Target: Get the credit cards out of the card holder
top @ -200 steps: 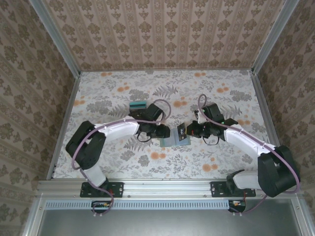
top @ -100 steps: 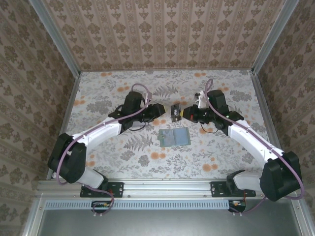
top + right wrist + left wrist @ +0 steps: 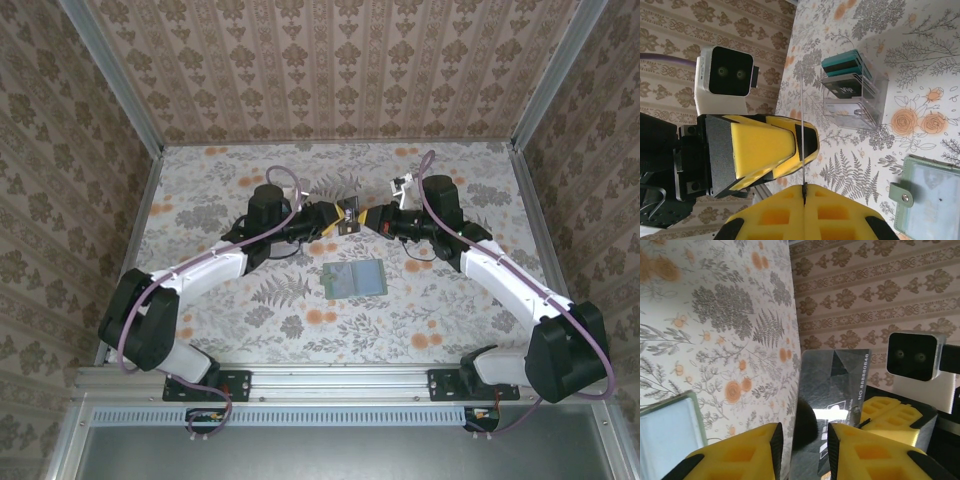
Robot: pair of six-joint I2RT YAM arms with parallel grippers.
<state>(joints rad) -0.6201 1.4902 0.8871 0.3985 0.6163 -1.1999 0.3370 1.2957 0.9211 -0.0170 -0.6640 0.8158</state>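
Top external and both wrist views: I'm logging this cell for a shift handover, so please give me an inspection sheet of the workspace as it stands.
Surface: floral-print table cover, flat, no spills seen.
Job's things: grey-green bifold card holder lies open on the cover; dark glossy credit card held in the air between the arms; teal and dark cards stand in a clear plastic rack.
Clutter: nothing seen.
Grippers: right gripper shut on the credit card; left gripper open, with the card in the gap ahead.
Cables: purple cables run along both arms.
Surroundings: patterned wallpaper walls; metal rail at the near edge.
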